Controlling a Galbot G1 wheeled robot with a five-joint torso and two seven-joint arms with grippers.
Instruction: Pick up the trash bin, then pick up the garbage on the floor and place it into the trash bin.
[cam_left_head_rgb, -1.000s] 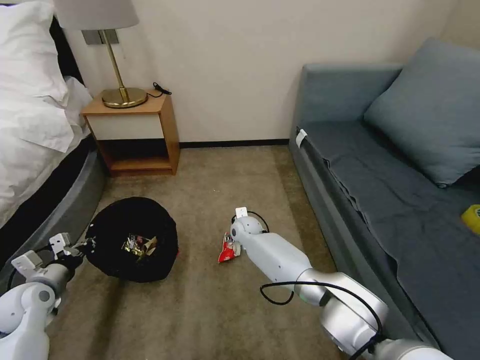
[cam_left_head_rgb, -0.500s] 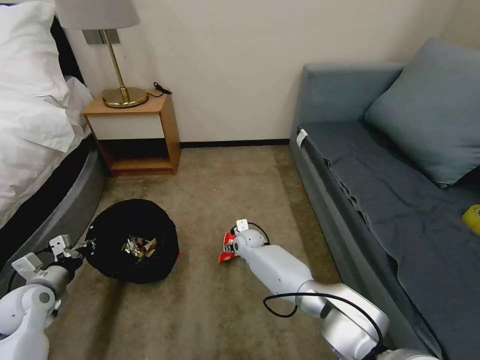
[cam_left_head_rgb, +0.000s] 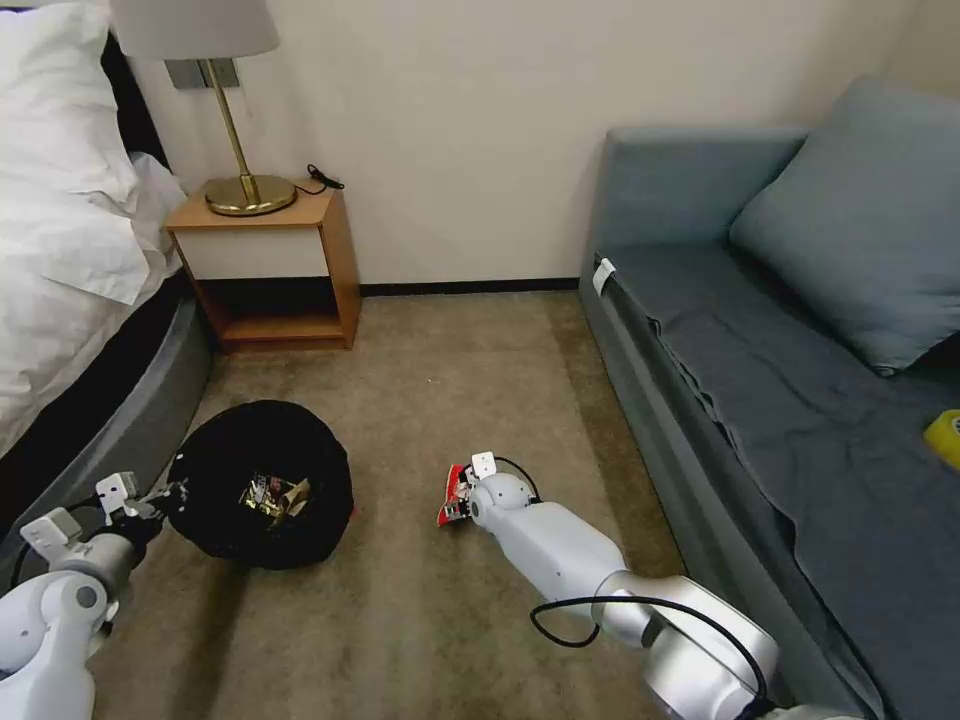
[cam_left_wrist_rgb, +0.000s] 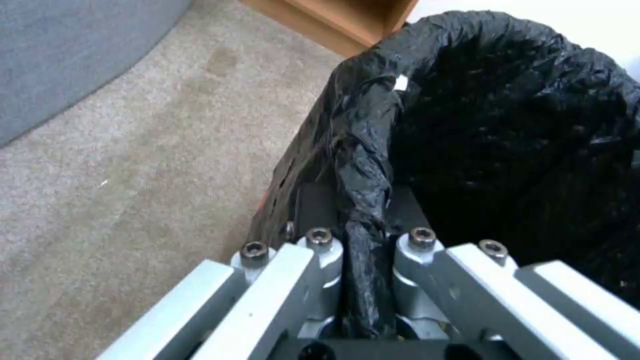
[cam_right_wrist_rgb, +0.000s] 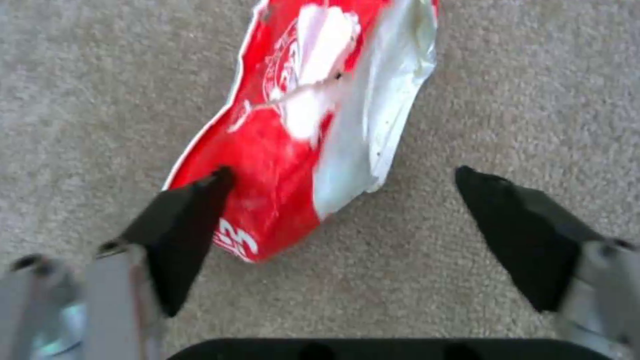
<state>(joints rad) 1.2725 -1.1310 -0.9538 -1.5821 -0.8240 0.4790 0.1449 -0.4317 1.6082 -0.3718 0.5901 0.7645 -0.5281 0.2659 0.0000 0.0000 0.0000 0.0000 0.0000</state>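
Head view: small round trash bin lined with crinkled black plastic sits low over the beige carpet beside the bed, some wrappers already visible inside. Left gripper is at the bin's near-left rim. Right gripper is down at the carpet on the flat red-and-white packet, well apart from the bin, between it and the grey sofa.

Left wrist view: left gripper is clenched on a bunched fold of the black liner at the trash bin rim. Grip looks solid, liner pinched between both fingers.

Right wrist view: right gripper is spread wide over the packet, nothing held. One black fingertip overlaps the packet's lower red edge; the other sits on bare carpet, clear of the packet.

Judgement: step in hand is grabbing the packet. It's thin and flat, so the tips should press into the carpet pile and close slowly so the foil buckles up between the pads. Grasp is off-centre; risk is the packet sliding out or only a corner getting caught. Keep the bin level meanwhile.
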